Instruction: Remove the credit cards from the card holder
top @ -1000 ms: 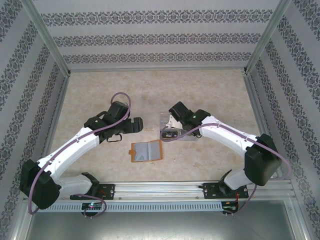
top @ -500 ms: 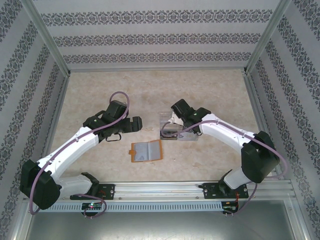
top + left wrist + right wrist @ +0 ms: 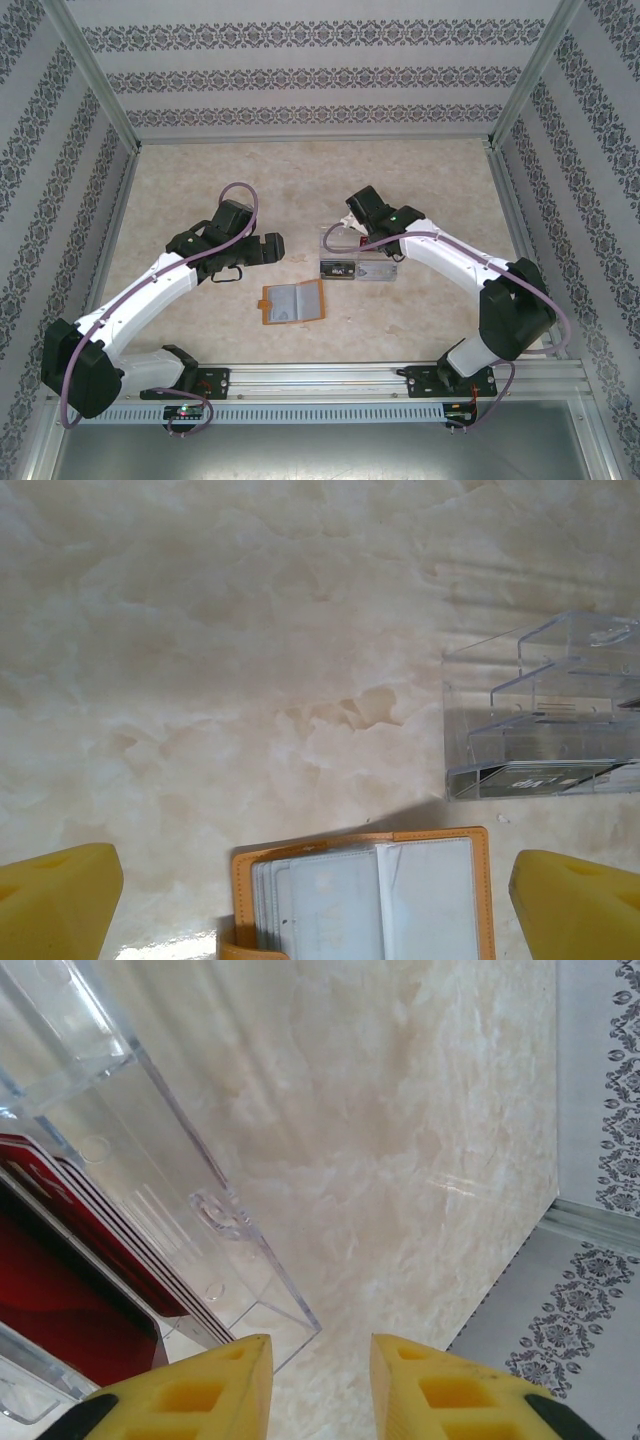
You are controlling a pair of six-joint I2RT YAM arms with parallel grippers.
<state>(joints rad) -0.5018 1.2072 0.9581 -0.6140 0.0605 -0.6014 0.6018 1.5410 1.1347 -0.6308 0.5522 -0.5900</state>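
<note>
Left tool [image 3: 318, 905] spread wide and empty, open orange card holder [image 3: 432, 888] flat on the worktop [image 3: 250, 680] between its fingertips, cloudy plastic sleeves [image 3: 300, 910] in it, clear plastic tray [image 3: 545, 715] ahead-right, right tool [image 3: 320, 1385] slightly parted, empty, red cards [image 3: 60, 1310] in the tray to its left.

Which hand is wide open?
The left hand, spread wide near the card holder; the right hand is only narrowly open by the clear tray.

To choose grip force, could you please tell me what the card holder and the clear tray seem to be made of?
The card holder looks like orange-tan leather or imitation, matte, with cloudy plastic sleeves. The tray looks like rigid clear acrylic: see-through walls, bright edges.
</note>
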